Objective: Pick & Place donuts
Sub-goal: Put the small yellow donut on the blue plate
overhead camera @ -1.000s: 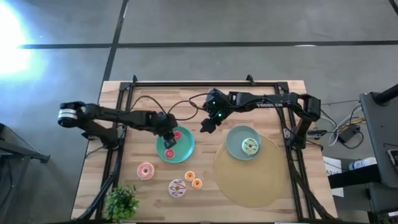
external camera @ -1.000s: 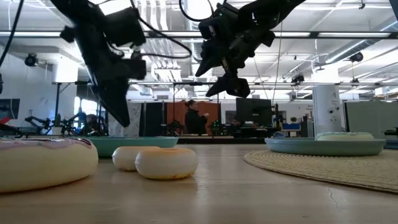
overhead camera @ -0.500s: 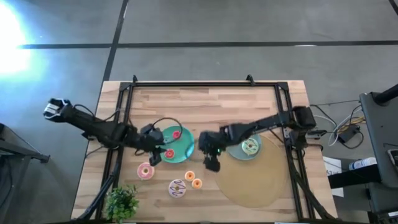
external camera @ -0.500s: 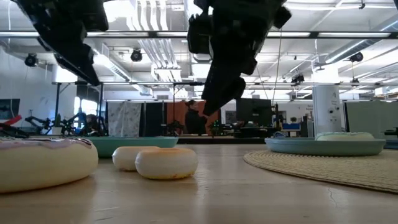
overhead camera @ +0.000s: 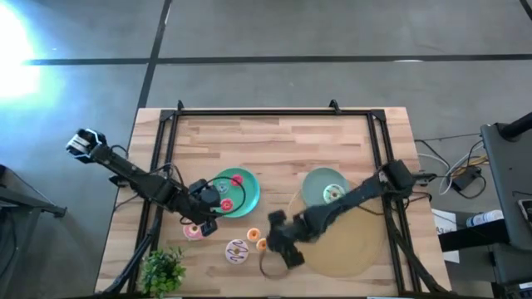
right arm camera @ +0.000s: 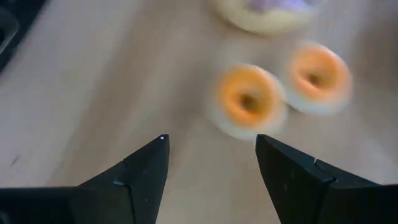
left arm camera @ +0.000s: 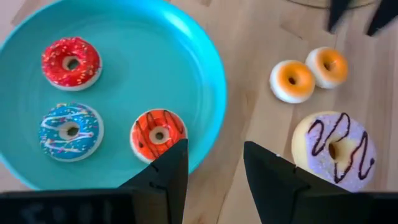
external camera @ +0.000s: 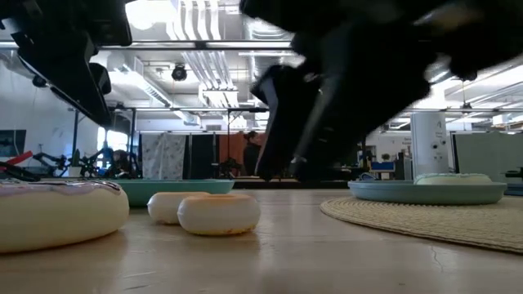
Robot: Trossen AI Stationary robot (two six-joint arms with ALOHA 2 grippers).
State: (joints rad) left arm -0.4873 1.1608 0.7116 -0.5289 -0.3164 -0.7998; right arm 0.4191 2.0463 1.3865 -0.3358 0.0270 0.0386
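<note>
The teal plate (overhead camera: 246,198) (left arm camera: 124,37) carries a red donut (left arm camera: 71,63), a blue one (left arm camera: 68,130) and an orange-red one (left arm camera: 158,134). My left gripper (overhead camera: 204,219) (left arm camera: 214,168) hovers open over the plate's near rim, beside the pink donut (overhead camera: 192,231). Two small orange donuts (overhead camera: 258,240) (right arm camera: 249,102) (left arm camera: 291,81) and the white donut with purple streaks (overhead camera: 237,250) (left arm camera: 336,149) lie flat on the wood. My right gripper (overhead camera: 283,247) (right arm camera: 211,155) is open just right of the orange pair. The green donut (overhead camera: 333,193) rests on the grey-blue plate (overhead camera: 314,188).
A round woven mat (overhead camera: 349,241) lies under the grey-blue plate at the table's right. A leafy green plant (overhead camera: 162,270) stands at the near left corner. A black frame (overhead camera: 274,110) borders the table. Bare wood (overhead camera: 274,145) stretches across the far half.
My left gripper has drawn back from over the teal plate toward the table's near left, ending by the pink donut. My right gripper has swept from beyond the plates toward the near edge and come down beside the two orange donuts. The donuts have stayed put.
</note>
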